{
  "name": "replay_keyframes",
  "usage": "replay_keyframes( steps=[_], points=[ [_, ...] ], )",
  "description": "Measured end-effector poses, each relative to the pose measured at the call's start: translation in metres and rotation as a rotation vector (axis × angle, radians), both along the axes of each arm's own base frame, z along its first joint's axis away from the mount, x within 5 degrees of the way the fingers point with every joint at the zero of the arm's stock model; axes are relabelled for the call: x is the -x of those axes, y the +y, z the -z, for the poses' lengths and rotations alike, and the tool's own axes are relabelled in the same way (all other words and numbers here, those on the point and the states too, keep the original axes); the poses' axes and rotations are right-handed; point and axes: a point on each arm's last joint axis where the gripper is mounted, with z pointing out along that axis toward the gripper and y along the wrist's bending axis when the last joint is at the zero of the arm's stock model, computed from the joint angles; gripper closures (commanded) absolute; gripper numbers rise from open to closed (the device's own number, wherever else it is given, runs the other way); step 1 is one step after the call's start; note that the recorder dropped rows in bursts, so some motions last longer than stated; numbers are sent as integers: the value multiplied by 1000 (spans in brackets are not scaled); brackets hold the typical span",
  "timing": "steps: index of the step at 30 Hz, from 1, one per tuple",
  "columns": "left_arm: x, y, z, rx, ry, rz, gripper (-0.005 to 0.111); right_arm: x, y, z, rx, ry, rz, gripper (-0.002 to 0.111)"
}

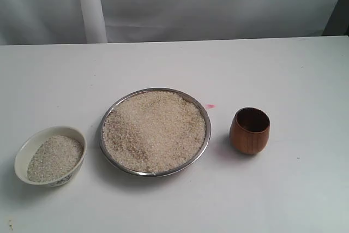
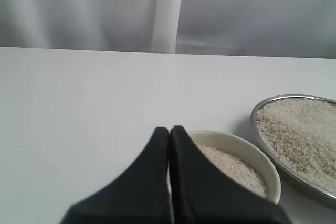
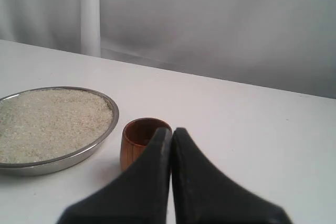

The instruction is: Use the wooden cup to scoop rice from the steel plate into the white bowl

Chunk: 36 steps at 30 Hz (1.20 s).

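We see a broad white table (image 1: 174, 200) carrying everything. At its middle sits the wide, shallow round plate of shiny steel (image 1: 209, 135), filled almost to the rim with fine off-white rice (image 1: 154, 131). Close by on the plate's left stands the small round cream-white ceramic bowl (image 1: 28, 144), partly filled with the same grains. To the plate's right, near it but not touching, the small barrel-shaped cup of reddish-brown wood (image 1: 250, 137) stands upright.

The left gripper (image 2: 169, 135) has its black fingers pressed together on nothing, with the bowl just beyond them. The right gripper (image 3: 171, 135) is likewise pressed together, its tips before the cup; they do not touch it. A small pink smudge (image 1: 210, 106) marks the table beside the plate.
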Motion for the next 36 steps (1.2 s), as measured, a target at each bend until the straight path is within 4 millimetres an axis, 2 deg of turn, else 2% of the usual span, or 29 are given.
replay_keyframes(
  steps=[17, 20, 23, 24, 25, 26, 27, 28, 32, 36],
  points=[
    [0, 0, 0, 0, 0, 0, 107, 0, 0, 1, -1, 9, 0, 108],
    [0, 0, 0, 0, 0, 0, 107, 0, 0, -8, -8, 21, -2, 108],
    [0, 0, 0, 0, 0, 0, 107, -5, 2, -27, -10, 28, -2, 108],
    [0, 0, 0, 0, 0, 0, 107, -12, 4, -41, -7, 38, -1, 108],
    [0, 0, 0, 0, 0, 0, 107, -17, 6, -47, 0, 40, 0, 108],
    [0, 0, 0, 0, 0, 0, 107, -31, 10, -54, 35, 27, 0, 108],
    [0, 0, 0, 0, 0, 0, 107, -37, 12, -55, 51, 19, -2, 108],
    [0, 0, 0, 0, 0, 0, 107, -52, 17, -56, 79, -1, -12, 108],
    [0, 0, 0, 0, 0, 0, 107, -83, 29, -46, 90, 6, -35, 108],
    [0, 0, 0, 0, 0, 0, 107, -116, 42, -19, -10, 110, -36, 108]
  ],
)
